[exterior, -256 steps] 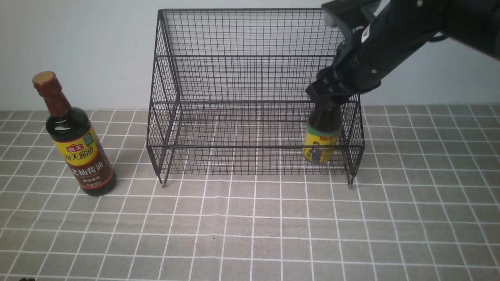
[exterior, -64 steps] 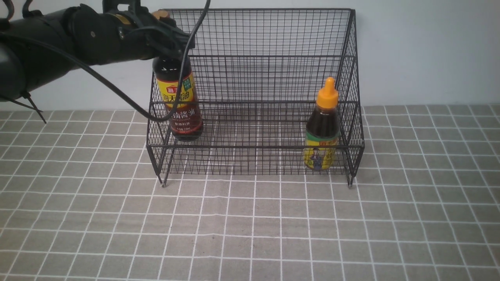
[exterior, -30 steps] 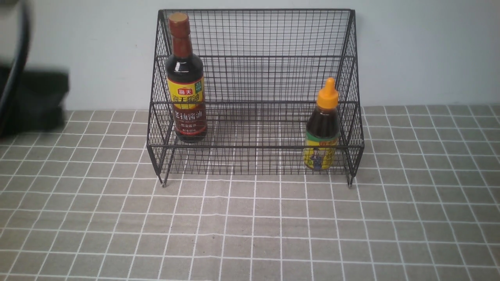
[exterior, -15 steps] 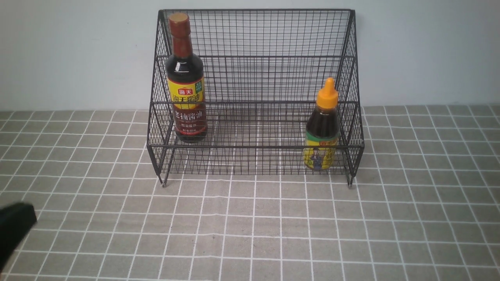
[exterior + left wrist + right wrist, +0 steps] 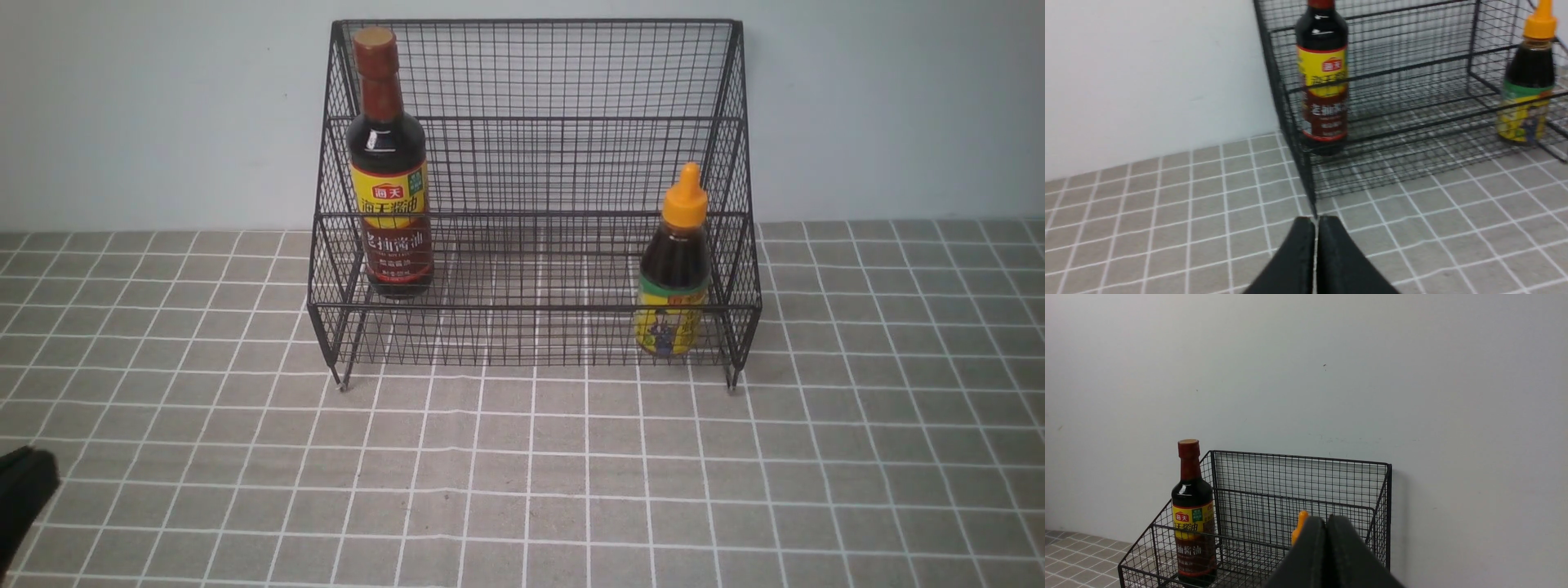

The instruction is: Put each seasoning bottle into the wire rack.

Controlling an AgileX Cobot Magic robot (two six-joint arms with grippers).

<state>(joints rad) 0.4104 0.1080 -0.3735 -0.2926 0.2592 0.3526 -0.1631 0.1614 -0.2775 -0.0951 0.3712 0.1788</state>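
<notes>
Both my grippers, left [image 5: 1315, 222] and right [image 5: 1331, 522], are closed and empty. Both bottles are in, so I should stay back from the rack [image 5: 535, 308].

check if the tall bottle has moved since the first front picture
Yes, the tall bottle moved right: first left of the rack on the mat, now inside its left end.
</notes>
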